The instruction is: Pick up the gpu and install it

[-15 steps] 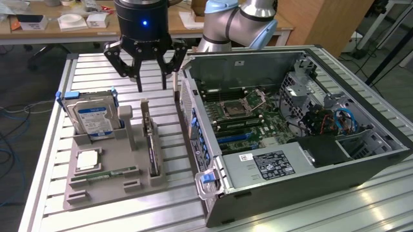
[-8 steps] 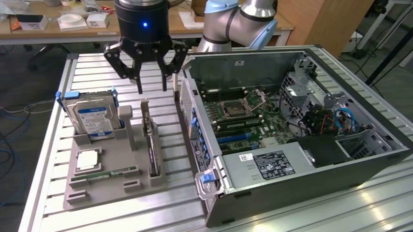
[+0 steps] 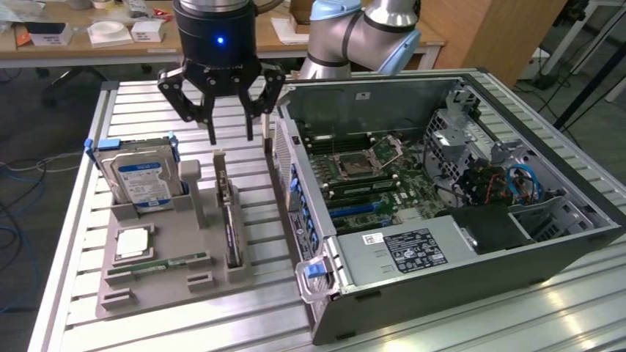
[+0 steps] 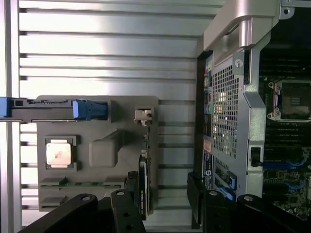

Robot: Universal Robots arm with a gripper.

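Right, we're at the opening of the pick, nothing lifted yet: the gripper hangs with its fingers spread most of the way and nothing between them, sitting at 12 o'clock from the gpu in the exterior view, with clear air between fingertips and card. The gpu stands on its long edge in a slot of the grey holder, thin as a blade. The hard drive is upright at 10 o'clock from it, and the processor chip lies flat and the RAM stick stands on its long edge round at 8 o'clock. Over at 3 o'clock lies the computer case, side panel off, motherboard bare, so to my eye the install half is untouched. From the wrist view the gripper straddles the line of the gpu, silver end bracket at its far tip, but the card runs close beside one finger and well apart from the other, so I'd call the approach lined up lengthwise and off-centre across. As I judge it, this grab calls for a small sideways correction, a straight drop over the top edge, and a squeeze across the two flat faces. It must also keep clear of the holder's upright post just beside the card, and a crooked pinch on a board this thin could tip it in its slot
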